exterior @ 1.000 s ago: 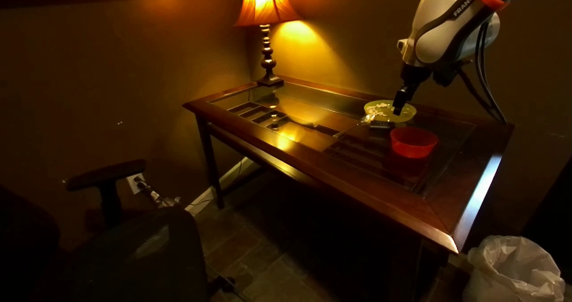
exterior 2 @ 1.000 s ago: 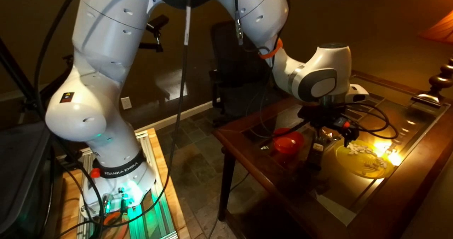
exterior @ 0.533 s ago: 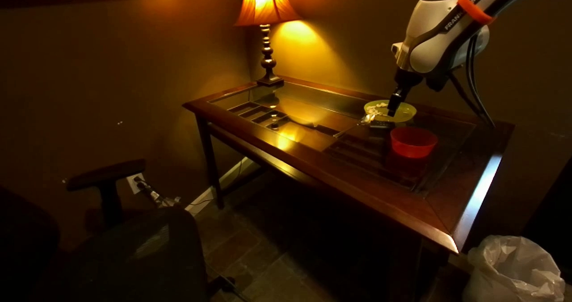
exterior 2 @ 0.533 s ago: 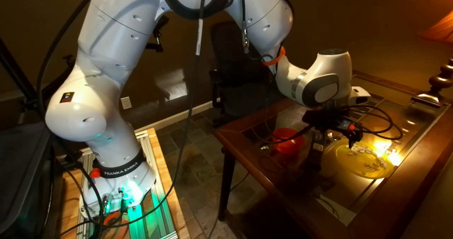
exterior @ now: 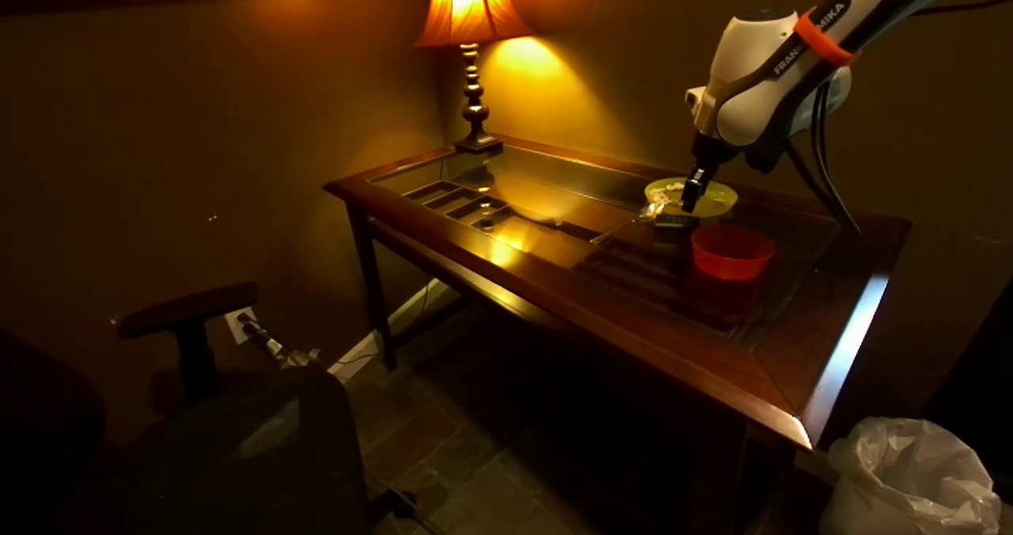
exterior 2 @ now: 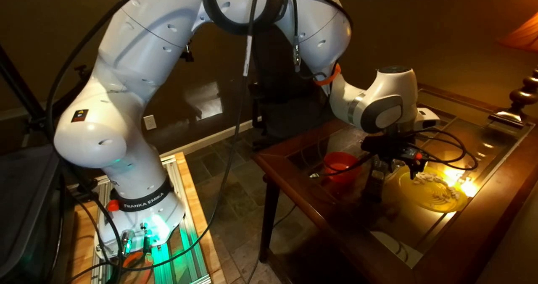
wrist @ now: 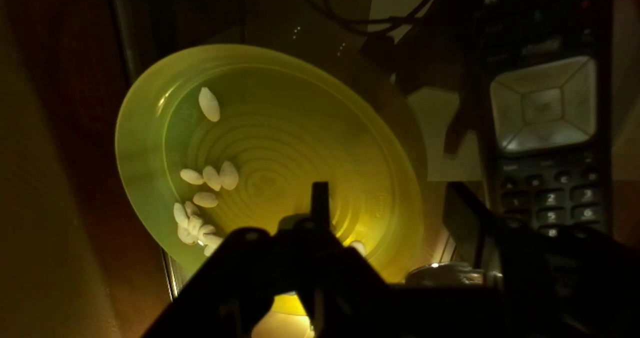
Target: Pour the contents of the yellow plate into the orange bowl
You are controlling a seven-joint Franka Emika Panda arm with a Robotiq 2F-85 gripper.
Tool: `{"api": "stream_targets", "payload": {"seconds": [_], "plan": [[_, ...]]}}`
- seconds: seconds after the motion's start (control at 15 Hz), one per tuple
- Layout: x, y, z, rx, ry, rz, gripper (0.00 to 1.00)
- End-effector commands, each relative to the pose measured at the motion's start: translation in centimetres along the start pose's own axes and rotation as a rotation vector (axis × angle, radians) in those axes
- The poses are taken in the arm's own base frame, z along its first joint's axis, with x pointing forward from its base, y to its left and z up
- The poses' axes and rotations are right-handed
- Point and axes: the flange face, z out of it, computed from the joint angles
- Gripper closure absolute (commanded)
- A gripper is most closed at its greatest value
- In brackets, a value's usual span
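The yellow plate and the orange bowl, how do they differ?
The yellow plate is yellow-green; the orange bowl is red-orange. The plate, bearing pale pieces, is wide and shallow, while the bowl is narrower with steeper walls. The gripper stands open by the plate's rim; the bowl sits apart from the gripper. Both are round and rest on the table.

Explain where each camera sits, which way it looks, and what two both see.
Wrist view: by the hand, facing down at the yellow plate; two fingers show.
In an exterior view: off the long side of the desk, looking across toward the table lamp; outer arm and hand show.
In an exterior view: near the robot's base, looking past it at the desk; base, most of the arm and hand show.
Both exterior views share the desk and orange bowl.
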Motion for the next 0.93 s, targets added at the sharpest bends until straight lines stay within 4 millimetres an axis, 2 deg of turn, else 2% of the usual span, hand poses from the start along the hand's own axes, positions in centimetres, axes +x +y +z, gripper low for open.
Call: {"api": "stream_targets", "payload": {"seconds": [0.0,0.13,0.33,0.47,0.53,0.67,0.87], "plan": [[0.6,-0.4,1.1,-0.015,0.011,-0.012,0.44],[0.6,-0.7,1.4,-0.010,0.011,-0.015,0.51],[0.5,-0.9,1.7,-0.010,0.012,-0.024,0.68],[0.4,-0.9,2.0,-0.013,0.018,-0.032,0.72],[0.4,-0.9,2.1,-0.016,0.021,-0.034,0.68],[0.3,-1.1,2.3,-0.007,0.032,-0.045,0.67],[0.2,-1.5,2.9,0.007,0.044,-0.078,0.61]]}}
